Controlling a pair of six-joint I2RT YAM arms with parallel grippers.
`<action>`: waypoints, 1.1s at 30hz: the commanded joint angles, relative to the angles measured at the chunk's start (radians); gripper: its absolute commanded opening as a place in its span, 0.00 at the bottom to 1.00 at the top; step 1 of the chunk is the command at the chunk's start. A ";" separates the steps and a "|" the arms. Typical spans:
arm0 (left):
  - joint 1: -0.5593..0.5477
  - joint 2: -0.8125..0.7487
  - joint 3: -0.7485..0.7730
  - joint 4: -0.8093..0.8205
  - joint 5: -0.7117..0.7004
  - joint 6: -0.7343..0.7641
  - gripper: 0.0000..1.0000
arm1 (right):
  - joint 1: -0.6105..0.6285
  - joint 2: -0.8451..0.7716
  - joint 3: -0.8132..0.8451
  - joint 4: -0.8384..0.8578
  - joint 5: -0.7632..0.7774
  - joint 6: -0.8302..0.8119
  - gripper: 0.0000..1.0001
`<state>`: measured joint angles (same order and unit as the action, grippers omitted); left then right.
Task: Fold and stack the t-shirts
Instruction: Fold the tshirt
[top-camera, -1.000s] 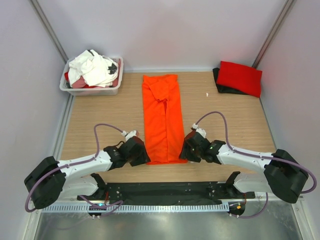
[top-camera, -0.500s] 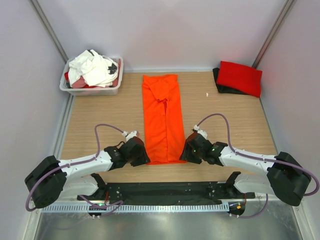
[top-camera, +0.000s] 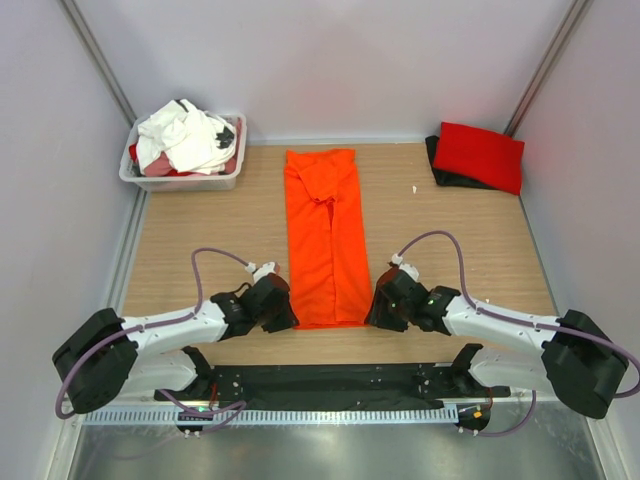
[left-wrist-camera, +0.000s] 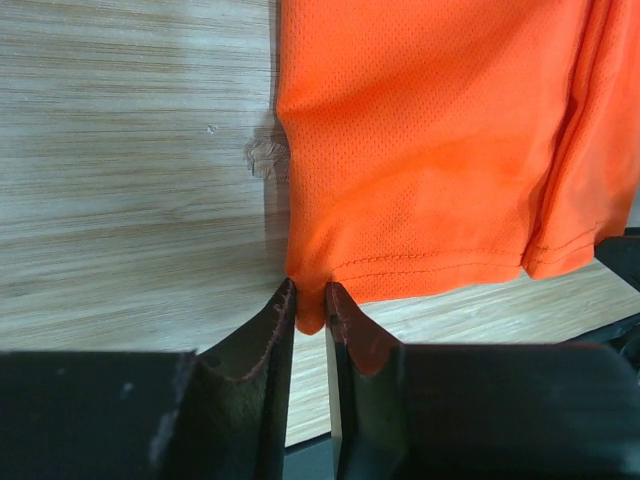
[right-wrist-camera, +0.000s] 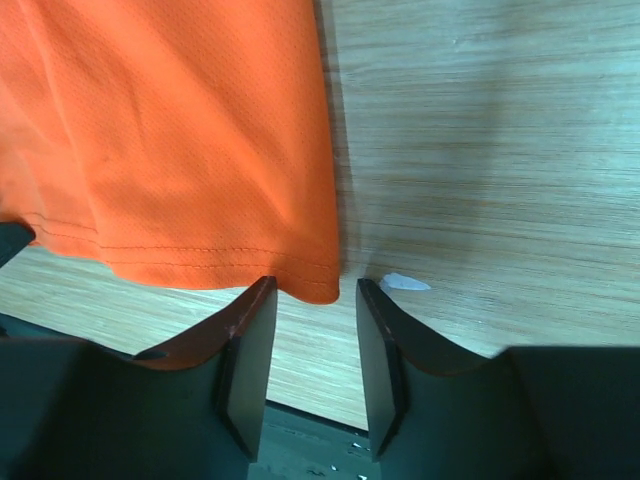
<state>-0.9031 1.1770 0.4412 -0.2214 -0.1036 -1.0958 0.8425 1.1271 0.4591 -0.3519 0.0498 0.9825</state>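
Observation:
The orange t-shirt (top-camera: 325, 235) lies folded into a long strip down the middle of the table. My left gripper (top-camera: 284, 318) is closing on its near left hem corner (left-wrist-camera: 311, 310), the cloth between the fingertips (left-wrist-camera: 281, 305). My right gripper (top-camera: 376, 313) is open at the near right hem corner (right-wrist-camera: 318, 288), which lies just in the gap between the fingers (right-wrist-camera: 255, 310). A folded red t-shirt (top-camera: 480, 155) lies on a black one (top-camera: 440, 165) at the far right. White shirts (top-camera: 185, 135) are heaped in the tub.
A white plastic tub (top-camera: 180, 181) stands at the far left corner. Grey walls enclose the table on three sides. A small white scrap (right-wrist-camera: 405, 283) lies on the wood by my right fingers. The table's near edge runs just behind both grippers.
My right gripper has shifted slightly right and nearer along the hem's right corner. My left gripper stays at the left corner. The shirt has not moved.

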 joint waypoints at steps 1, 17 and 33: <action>-0.007 0.010 -0.007 0.016 -0.010 0.002 0.19 | 0.001 -0.012 -0.007 -0.013 0.022 0.015 0.42; -0.008 0.010 -0.010 0.020 -0.007 0.002 0.08 | 0.001 0.033 -0.002 0.033 0.027 0.005 0.19; -0.082 -0.201 0.039 -0.234 -0.030 -0.068 0.00 | 0.072 -0.130 -0.008 -0.042 0.018 0.067 0.01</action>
<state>-0.9741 1.0328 0.4377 -0.3458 -0.1055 -1.1309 0.8822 1.0176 0.4263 -0.3706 0.0460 1.0176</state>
